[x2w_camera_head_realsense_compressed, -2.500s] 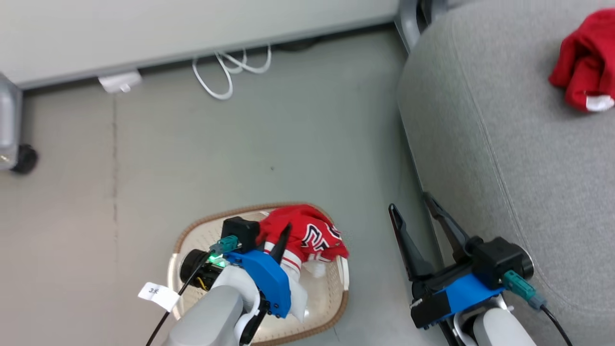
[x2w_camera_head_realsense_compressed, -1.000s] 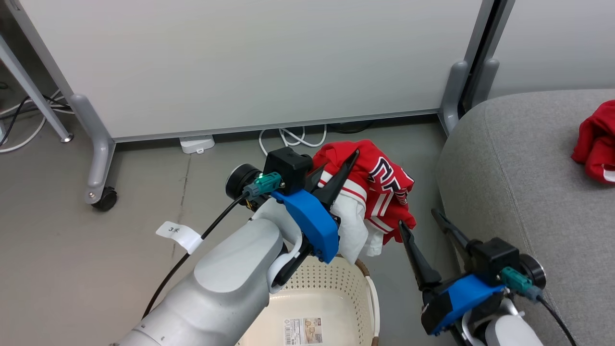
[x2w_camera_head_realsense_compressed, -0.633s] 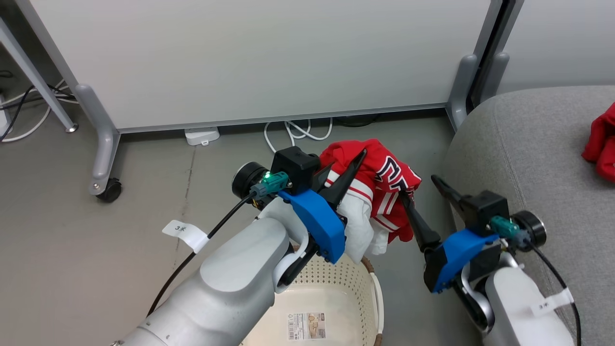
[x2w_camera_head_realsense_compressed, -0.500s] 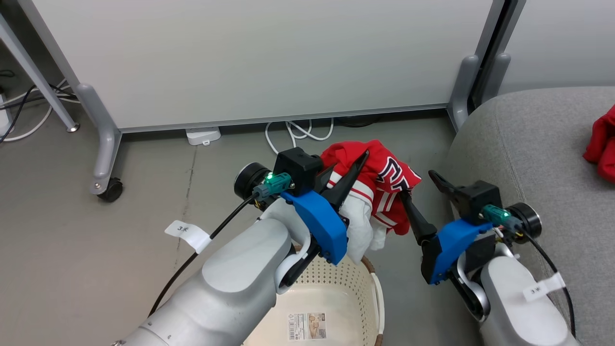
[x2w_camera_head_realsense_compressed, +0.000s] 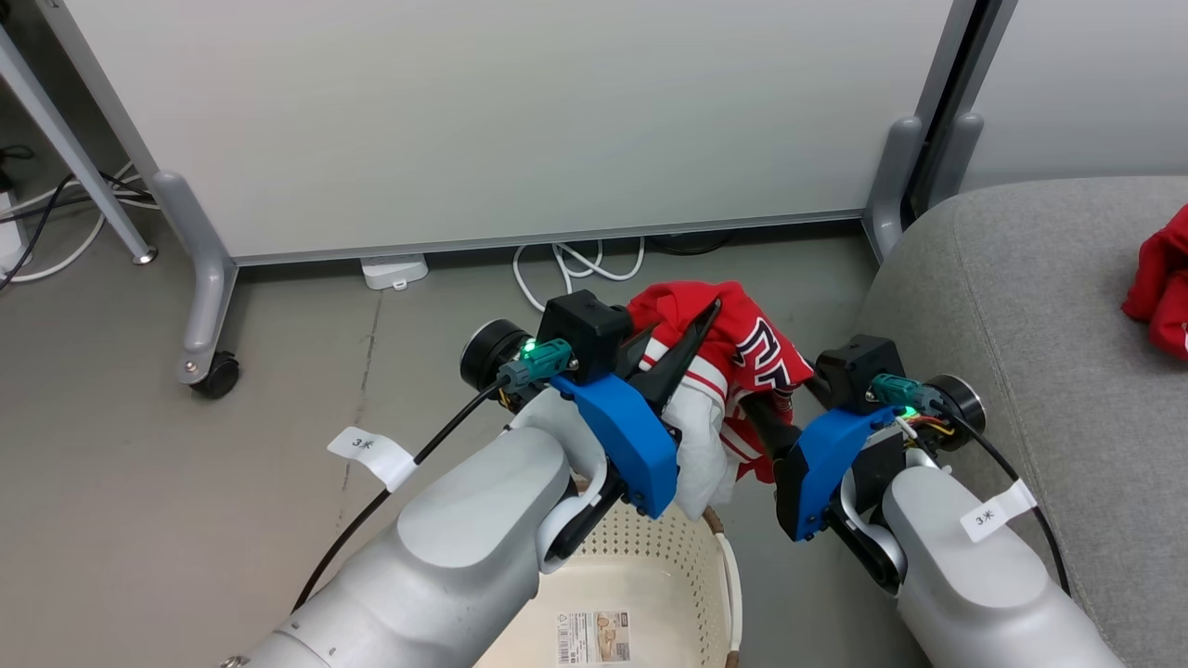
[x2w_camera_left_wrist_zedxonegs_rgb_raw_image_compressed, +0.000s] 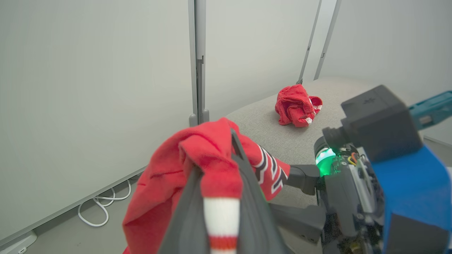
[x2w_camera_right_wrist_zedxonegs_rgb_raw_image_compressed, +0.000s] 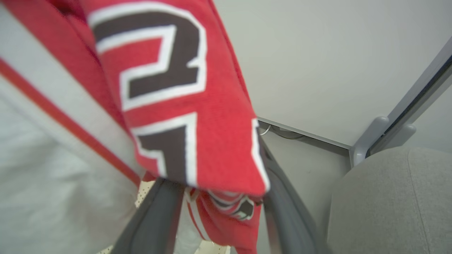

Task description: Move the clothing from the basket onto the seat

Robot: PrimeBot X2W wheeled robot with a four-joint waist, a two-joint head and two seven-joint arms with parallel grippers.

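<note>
Right jaws reached clothing (x2w_camera_right_wrist_zedxonegs_rgb_raw_image_compressed: 197, 148); wrist view shows them straddling it.

it looked like a lab or office space with a bit of home in it. pale partition panels (x2w_camera_head_realsense_compressed: 464, 121) stood on grey metal feet, one with a caster (x2w_camera_head_realsense_compressed: 215, 378), on a bare grey floor (x2w_camera_head_realsense_compressed: 139, 482). loose white cables (x2w_camera_head_realsense_compressed: 571, 269) and a white plug block (x2w_camera_head_realsense_compressed: 394, 271) lay along the panel's foot. paper tags (x2w_camera_head_realsense_compressed: 371, 455) marked the robot's leads (x2w_camera_head_realsense_compressed: 445, 429). a grey seat (x2w_camera_head_realsense_compressed: 1039, 306) and a laundry basket (x2w_camera_head_realsense_compressed: 640, 575) gave the homely touch.
</note>
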